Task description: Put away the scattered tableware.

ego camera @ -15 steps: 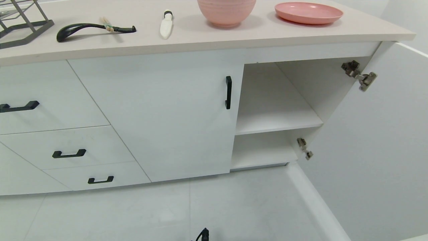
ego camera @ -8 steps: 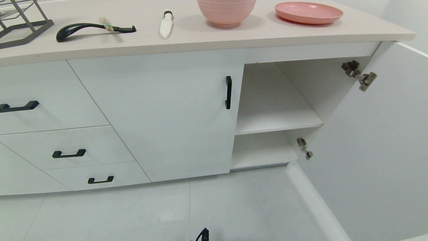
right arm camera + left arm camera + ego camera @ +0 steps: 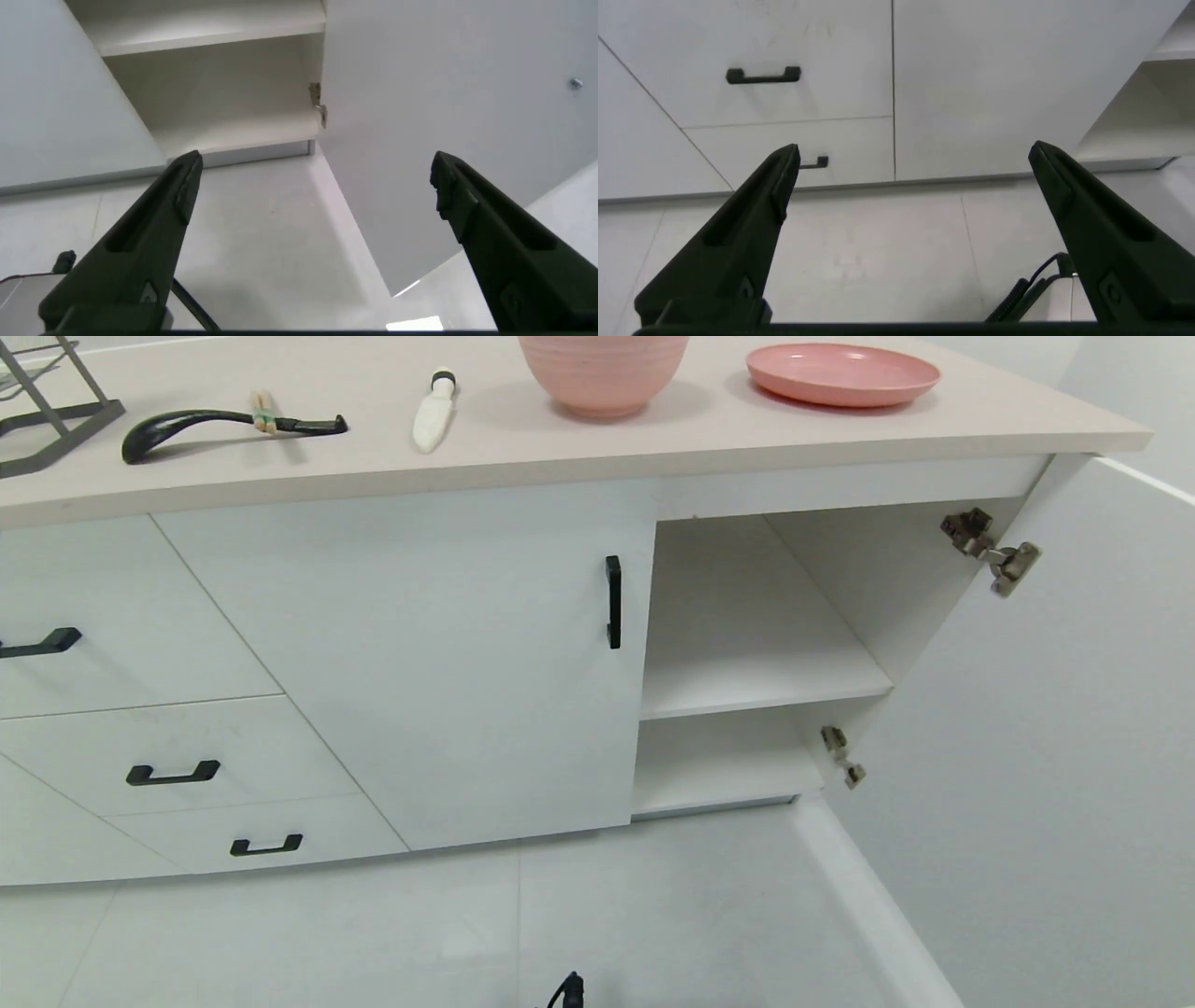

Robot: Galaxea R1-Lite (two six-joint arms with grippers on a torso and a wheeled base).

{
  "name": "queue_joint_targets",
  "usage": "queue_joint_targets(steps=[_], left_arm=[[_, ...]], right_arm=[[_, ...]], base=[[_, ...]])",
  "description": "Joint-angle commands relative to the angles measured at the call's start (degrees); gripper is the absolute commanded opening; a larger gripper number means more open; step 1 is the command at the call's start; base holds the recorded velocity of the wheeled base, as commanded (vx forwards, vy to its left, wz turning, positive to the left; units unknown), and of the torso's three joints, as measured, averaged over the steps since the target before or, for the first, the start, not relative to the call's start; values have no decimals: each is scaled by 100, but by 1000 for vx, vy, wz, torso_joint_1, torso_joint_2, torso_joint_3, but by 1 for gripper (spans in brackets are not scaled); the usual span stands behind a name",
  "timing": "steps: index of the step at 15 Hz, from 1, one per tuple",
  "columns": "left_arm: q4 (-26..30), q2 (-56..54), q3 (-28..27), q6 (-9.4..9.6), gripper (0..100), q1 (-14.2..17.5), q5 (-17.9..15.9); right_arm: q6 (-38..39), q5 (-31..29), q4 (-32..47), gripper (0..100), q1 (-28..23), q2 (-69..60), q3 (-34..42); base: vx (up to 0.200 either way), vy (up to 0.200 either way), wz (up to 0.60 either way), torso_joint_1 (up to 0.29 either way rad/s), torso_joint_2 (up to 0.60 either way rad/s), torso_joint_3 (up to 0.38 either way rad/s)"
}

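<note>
On the worktop sit a pink bowl, a pink plate, a black ladle and a white utensil, perhaps a sheathed knife. The cupboard below stands open. Left fingers and right fingers — spread wide, holding nothing — hang over the floor.

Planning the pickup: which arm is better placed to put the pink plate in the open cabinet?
Right, likely. The pink plate sits rightmost on the counter, above the open cabinet; the open right claw faces its shelves.
</note>
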Motion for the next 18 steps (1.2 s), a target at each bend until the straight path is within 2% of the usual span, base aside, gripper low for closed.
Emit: queue_joint_targets(steps=[1,4,11,13,18], left_arm=[[4,18,0,2,100,-11,7],[4,18,0,-7,100,-11,7],[4,18,0,11,100,-11,-2],[4,18,0,11,100,-11,-2],[4,18,0,2,100,-11,-2]], right_arm=[[0,8,-8,100,-14,22,0],[0,8,-8,100,-14,22,0],[0,0,-8,100,-23,22,0],[0,0,-8,100,-23,22,0],[0,0,-8,100,-23,22,0]], base=[[0,0,0,0,0,0],[0,0,0,0,0,0],[200,0,0,0,2,4],[200,-200,0,0,5,0],[0,0,0,0,0,0]])
